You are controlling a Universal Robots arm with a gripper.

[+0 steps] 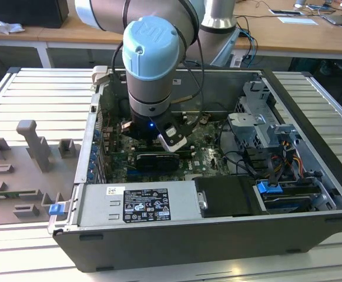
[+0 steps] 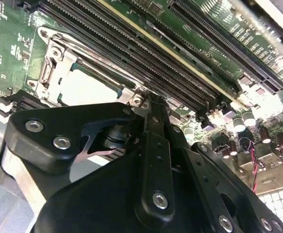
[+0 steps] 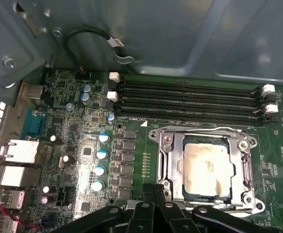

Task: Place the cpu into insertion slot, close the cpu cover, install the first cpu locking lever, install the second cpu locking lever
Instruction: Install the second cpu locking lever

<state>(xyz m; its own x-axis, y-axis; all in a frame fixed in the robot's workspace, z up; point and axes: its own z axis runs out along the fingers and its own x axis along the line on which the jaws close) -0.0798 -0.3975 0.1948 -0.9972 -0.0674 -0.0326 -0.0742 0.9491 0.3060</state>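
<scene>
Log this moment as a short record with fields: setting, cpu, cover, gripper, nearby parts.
setting: open computer case on a slatted table, the arm reaching down into it
cpu: the cpu lies flat in the insertion slot, pale metal top facing up
cover: the cpu cover lies down around the chip, which shows through its window
gripper: the gripper sits at the socket's edge; holds nothing that shows
nearby parts: memory slots run along one side of the socket; capacitors stand on another
</scene>
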